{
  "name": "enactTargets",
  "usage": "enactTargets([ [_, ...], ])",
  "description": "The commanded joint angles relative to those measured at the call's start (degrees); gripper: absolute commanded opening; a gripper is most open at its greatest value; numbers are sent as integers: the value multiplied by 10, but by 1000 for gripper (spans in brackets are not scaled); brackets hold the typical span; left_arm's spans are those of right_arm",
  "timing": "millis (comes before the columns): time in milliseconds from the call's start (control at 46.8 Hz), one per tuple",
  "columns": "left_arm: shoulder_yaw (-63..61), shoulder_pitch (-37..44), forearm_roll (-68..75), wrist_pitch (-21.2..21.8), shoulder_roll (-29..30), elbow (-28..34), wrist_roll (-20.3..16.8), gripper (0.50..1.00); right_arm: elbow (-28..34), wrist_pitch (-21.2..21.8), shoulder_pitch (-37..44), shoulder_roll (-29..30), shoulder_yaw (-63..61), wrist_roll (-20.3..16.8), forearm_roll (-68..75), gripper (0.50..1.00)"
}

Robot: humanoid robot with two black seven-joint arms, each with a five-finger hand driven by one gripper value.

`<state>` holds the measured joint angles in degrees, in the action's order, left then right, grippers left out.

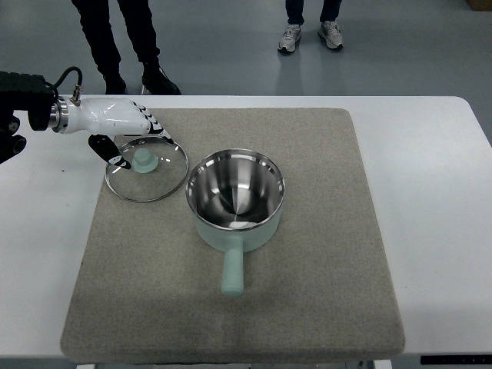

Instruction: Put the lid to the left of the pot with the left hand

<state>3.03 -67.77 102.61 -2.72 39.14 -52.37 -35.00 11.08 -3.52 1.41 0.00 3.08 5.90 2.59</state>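
Observation:
A glass lid (165, 178) with a metal rim and a pale green knob (144, 160) lies flat on the grey mat (323, 254), just left of the pot. The steel pot (235, 196) has a pale green outside, and its handle (232, 270) points toward the near edge. My white left hand (143, 149) comes in from the left edge and hovers over the lid's far left part. Its fingers (160, 129) stretch out over the far rim and the thumb (115, 160) sits left of the knob. The knob shows whole, with nothing closed on it. The pot is empty.
The mat covers most of the white table (438, 192). Two people stand beyond the far edge: dark trousers and black shoes (157, 79) at the upper left, grey sneakers (309, 34) at the upper middle.

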Motion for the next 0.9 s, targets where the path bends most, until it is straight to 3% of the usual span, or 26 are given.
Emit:
enactTargets([
  [0, 5, -3, -8, 3, -3, 0, 0, 883, 0, 0, 0, 0, 1, 0, 0, 924],
  [86, 23, -10, -33, 3, -4, 0, 0, 889, 0, 0, 0, 0, 1, 0, 0, 924],
  [214, 54, -11, -81, 3, -5, 3, 0, 960, -1, 0, 0, 0, 0, 0, 0, 924],
  [406, 88, -11, -179, 14, -13, 11, 0, 962, 0, 0, 0, 0, 1, 0, 0, 924],
  [684, 91, -12, -314, 96, -51, 66, 0, 992, 0, 0, 0, 0, 0, 0, 0, 924],
  [876, 92, -12, -462, 99, -71, 91, 0, 990, 0, 0, 0, 0, 0, 0, 0, 924],
])
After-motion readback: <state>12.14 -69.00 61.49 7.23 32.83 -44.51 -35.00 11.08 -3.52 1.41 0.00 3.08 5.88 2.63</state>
